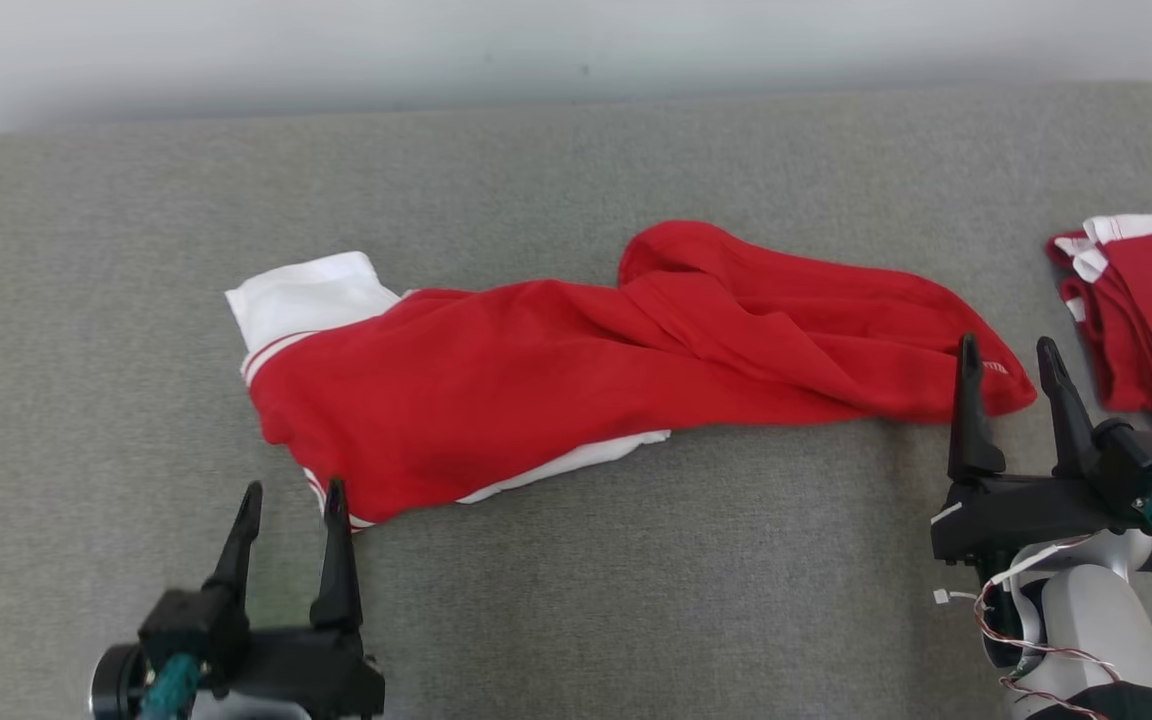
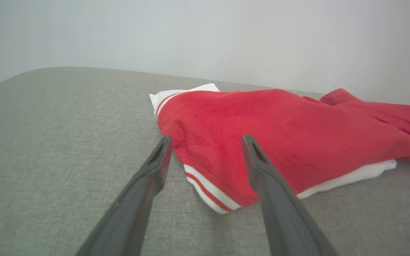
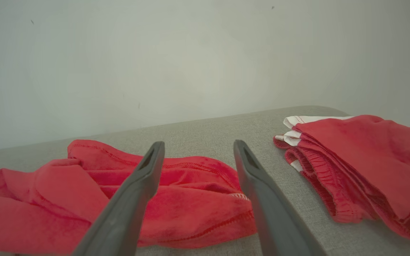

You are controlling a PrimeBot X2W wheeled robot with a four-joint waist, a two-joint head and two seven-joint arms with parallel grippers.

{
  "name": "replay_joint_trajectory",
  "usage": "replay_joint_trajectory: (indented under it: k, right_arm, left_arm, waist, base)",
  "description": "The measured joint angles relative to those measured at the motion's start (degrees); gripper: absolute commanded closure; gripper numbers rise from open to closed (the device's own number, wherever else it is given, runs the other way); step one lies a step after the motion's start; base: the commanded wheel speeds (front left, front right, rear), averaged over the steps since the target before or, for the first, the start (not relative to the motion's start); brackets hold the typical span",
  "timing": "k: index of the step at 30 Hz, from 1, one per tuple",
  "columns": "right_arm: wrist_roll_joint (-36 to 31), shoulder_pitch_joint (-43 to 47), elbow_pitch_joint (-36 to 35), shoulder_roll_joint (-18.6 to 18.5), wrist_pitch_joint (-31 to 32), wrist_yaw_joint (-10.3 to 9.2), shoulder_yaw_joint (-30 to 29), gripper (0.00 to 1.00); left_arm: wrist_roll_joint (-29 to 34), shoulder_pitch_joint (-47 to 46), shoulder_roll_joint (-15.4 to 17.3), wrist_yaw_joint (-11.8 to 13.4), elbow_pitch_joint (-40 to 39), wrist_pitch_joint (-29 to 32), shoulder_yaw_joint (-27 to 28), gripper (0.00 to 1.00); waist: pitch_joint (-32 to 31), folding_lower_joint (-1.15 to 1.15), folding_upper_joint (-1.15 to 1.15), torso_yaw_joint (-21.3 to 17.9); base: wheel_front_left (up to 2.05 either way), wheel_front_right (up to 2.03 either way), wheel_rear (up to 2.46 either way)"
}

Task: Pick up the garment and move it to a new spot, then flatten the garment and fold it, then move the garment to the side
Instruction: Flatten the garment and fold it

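- Two tools are seen, one per arm: the left tool [image 1: 294, 490] at the lower left of the head view and the right tool [image 1: 1008, 345] at the lower right.
- Both tools are held with fingers apart, and nothing is clamped in either.
- Two pieces of clothing are counted on the grey fabric-covered tabletop [image 1: 86, 300]: the garment [image 1: 556, 380] in the middle, and a folded red and white pile [image 1: 1151, 310] well apart at the far right edge.
- The garment is red, with white panels and thin red-and-white stripes at its left end. It is laid out unevenly, with twisted folds bunched in its right half.
- Its long axis is laid across the head view from left to right; the white, striped end is pointed to the robot's left and the stitched red hem to its right.
- In the left wrist view, the striped near corner of the garment [image 2: 279, 131] is framed between the fingers of the left tool [image 2: 206, 138]; whether it is touched cannot be told.
- In the right wrist view, the hemmed end of the garment [image 3: 190, 199] is seen just beyond the right tool [image 3: 198, 143], with the pile [image 3: 361, 160] to one side.
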Motion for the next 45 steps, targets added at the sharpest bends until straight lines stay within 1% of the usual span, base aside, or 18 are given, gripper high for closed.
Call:
replay_joint_trajectory:
  k: [4, 8, 11, 14, 19, 20, 21, 22, 26, 29, 31, 33, 37, 40, 44, 45]
  right_arm:
    - [0.26, -0.05, -0.56, 0.26, 0.0, 0.0, 0.79, 0.0]
    - [0.48, -0.61, -0.96, 0.4, 0.0, 0.0, 1.75, 0.0]
    - [0.54, -1.36, -1.43, 0.37, 0.0, 0.0, 2.33, 0.0]
    - [0.64, -1.4, -1.29, 0.33, 0.0, 0.0, 2.38, 0.0]
    - [1.02, -1.46, -0.83, 0.36, 0.0, 0.0, 2.35, 0.0]
    - [1.1, -1.49, -0.85, 0.37, 0.0, 0.0, 2.37, 0.0]
    - [1.12, -1.51, -0.83, 0.38, 0.0, 0.0, 2.4, 0.0]
    - [1.18, -1.56, -0.83, 0.4, 0.0, 0.0, 2.41, 0.0]
    - [1.44, -1.87, -0.86, 0.66, 0.0, 0.0, 2.76, 0.0]
    - [1.85, -2.05, -0.83, 0.83, 0.0, 0.0, 2.85, 0.0]
    - [1.92, -2.1, -1.0, 1.0, 0.0, 0.0, 2.79, 0.0]
    - [1.94, -2.1, -1.14, 1.21, 0.0, 0.0, 2.77, 0.0]
    - [2.43, -2.21, -1.25, 1.44, 0.0, 0.0, 3.04, 0.0]
    - [2.64, -2.46, -1.44, 1.92, 0.0, 0.0, 3.85, 0.0]
    - [3.18, -2.94, -1.45, 2.48, 0.01, 0.0, 4.78, 0.0]
    - [3.47, -3.18, -1.44, 2.58, 0.0, 0.0, 4.9, 0.0]
  left_arm:
    - [-1.44, -2.97, -0.04, -0.56, 2.71, 0.01, 0.23, 0.0]
    - [-2.23, -8.3, -0.08, -1.04, 6.28, 0.0, 1.78, 0.0]
    - [-1.78, -13.47, -0.01, -0.88, 11.04, 0.01, 4.83, 0.0]
    - [-0.44, -16.19, 0.02, 0.08, 14.12, 0.01, 6.93, 0.0]
    - [-0.21, -18.35, -0.03, -0.59, 19.53, 0.0, 7.93, 0.0]
    - [-0.13, -18.95, 0.0, -0.98, 20.33, 0.01, 8.09, 0.5]
    - [0.18, -19.46, -0.01, -0.98, 20.82, 0.01, 8.15, 0.93]
    - [0.82, -19.75, -0.02, -0.99, 20.76, 0.0, 8.16, 1.0]
    - [2.58, -20.46, 0.02, -1.48, 21.02, 0.01, 8.29, 1.0]
    - [4.48, -21.43, 0.74, -1.93, 18.45, 0.0, 8.0, 1.0]
    - [6.66, -23.01, 1.62, -2.45, 16.57, 0.0, 6.65, 1.0]
    - [8.13, -25.41, 3.04, -3.01, 16.12, 0.01, 5.34, 1.0]
    - [11.33, -33.32, 8.25, -4.02, 17.53, 0.31, 3.07, 1.0]
    - [13.14, -39.83, 11.17, -4.5, 19.5, 1.98, 1.7, 1.0]
    - [13.8, -45.9, 13.52, -4.54, 23.24, 3.01, 1.26, 1.0]
    - [13.77, -46.84, 13.62, -4.42, 24.16, 2.83, 1.38, 0.91]
  waist:
    - [1.2, 0.0, 0.0, -0.77]
    - [2.87, 0.0, 0.0, -1.66]
    - [4.54, 0.01, 0.0, -2.4]
    - [5.58, 0.01, 0.0, -2.87]
    - [6.58, 0.01, 0.0, -3.34]
    - [6.67, 0.01, 0.0, -3.35]
    - [6.71, 0.01, 0.0, -3.32]
    - [6.73, 0.01, 0.0, -3.28]
    - [6.55, 0.01, 0.0, -3.1]
    - [6.34, 0.0, 0.0, -3.02]
    - [6.18, 0.01, 0.0, -2.94]
    - [6.17, 0.0, 0.0, -2.91]
    - [6.82, 0.0, 0.0, -3.23]
    - [7.78, 0.01, 0.0, -3.8]
    - [9.29, 0.01, 0.0, -5.02]
    - [9.7, 0.01, 0.0, -5.37]
  base:
    - [0.0, 0.0, 0.0]
    - [0.0, 0.0, 0.0]
    - [0.0, 0.0, 0.0]
    - [0.0, 0.0, 0.0]
    - [0.0, 0.0, 0.0]
    - [0.0, 0.0, 0.0]
    - [0.0, 0.0, 0.0]
    - [0.0, 0.0, 0.0]
    - [0.0, 0.0, 0.0]
    - [0.0, 0.0, 0.0]
    - [0.0, 0.0, 0.0]
    - [0.0, 0.0, 0.0]
    - [0.0, 0.0, 0.0]
    - [0.0, 0.0, 0.0]
    - [0.0, 0.0, 0.0]
    - [0.0, 0.0, 0.0]
